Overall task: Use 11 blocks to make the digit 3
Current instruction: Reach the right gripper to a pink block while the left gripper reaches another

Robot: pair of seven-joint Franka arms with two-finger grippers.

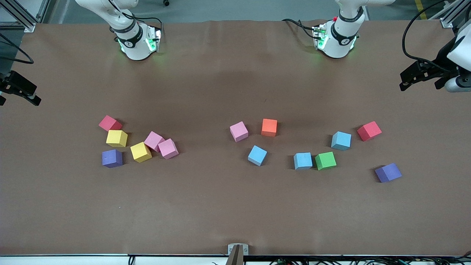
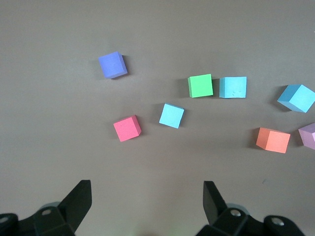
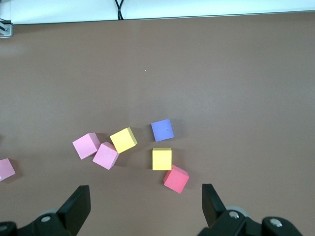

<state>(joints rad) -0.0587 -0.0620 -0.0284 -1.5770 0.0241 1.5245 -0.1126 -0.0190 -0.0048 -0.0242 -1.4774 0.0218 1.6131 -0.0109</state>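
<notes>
The blocks lie loose in three groups on the brown table; no digit 3 is in view. Toward the right arm's end are two yellow blocks (image 1: 117, 138), two touching pink blocks (image 1: 168, 148) and a purple block (image 1: 112, 158). Mid-table sit a pink block (image 1: 239, 131), an orange block (image 1: 269, 127) and a light blue block (image 1: 257, 155). Toward the left arm's end a blue block (image 1: 303, 161) lies beside a green block (image 1: 325, 161), with another blue block (image 1: 341, 140) and a purple block (image 1: 388, 173) nearby. My left gripper (image 2: 147, 201) and right gripper (image 3: 146, 204) hang open and empty, high above the table.
One red cube (image 1: 109, 123) touches the yellow block that lies farther from the front camera. Another red cube (image 1: 369, 130) lies beside the blue block at the left arm's end. The arm bases (image 1: 336, 36) stand along the table's back edge. A metal bracket (image 1: 238, 250) sits on the front edge.
</notes>
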